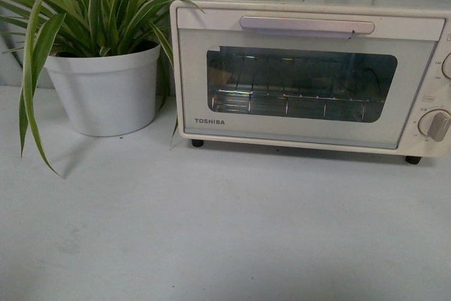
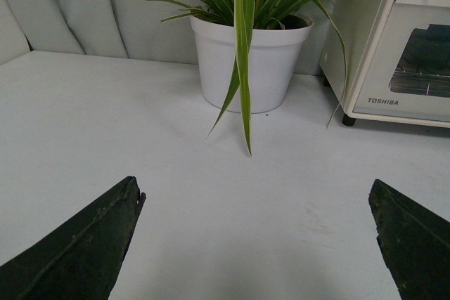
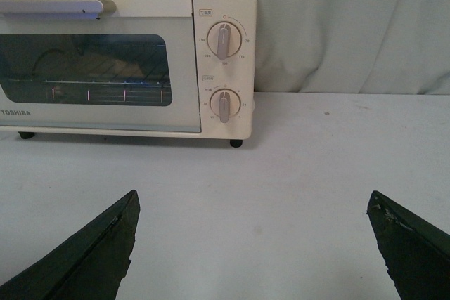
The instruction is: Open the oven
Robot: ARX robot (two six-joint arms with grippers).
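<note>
The cream-white TOSHIBA oven (image 1: pixel 296 128) stands at the back right of the table, its glass door shut. Its long bar handle (image 1: pixel 306 26) runs along the door's top, and a wire rack (image 1: pixel 289 100) shows behind the glass. The oven also shows in the left wrist view (image 2: pixel 394 40) and in the right wrist view (image 3: pixel 126 61), where two grey knobs (image 3: pixel 223 40) sit on its panel. My left gripper (image 2: pixel 256 191) is open and empty above the table, in front of the plant pot. My right gripper (image 3: pixel 253 201) is open and empty, well short of the oven. Neither arm shows in the front view.
A white pot (image 1: pixel 106 89) with a long-leaved green plant (image 1: pixel 91 5) stands just left of the oven, leaves hanging over its top corner. It also shows in the left wrist view (image 2: pixel 249 61). A pale curtain (image 3: pixel 351 26) hangs behind. The white table (image 1: pixel 225 230) stretches in front.
</note>
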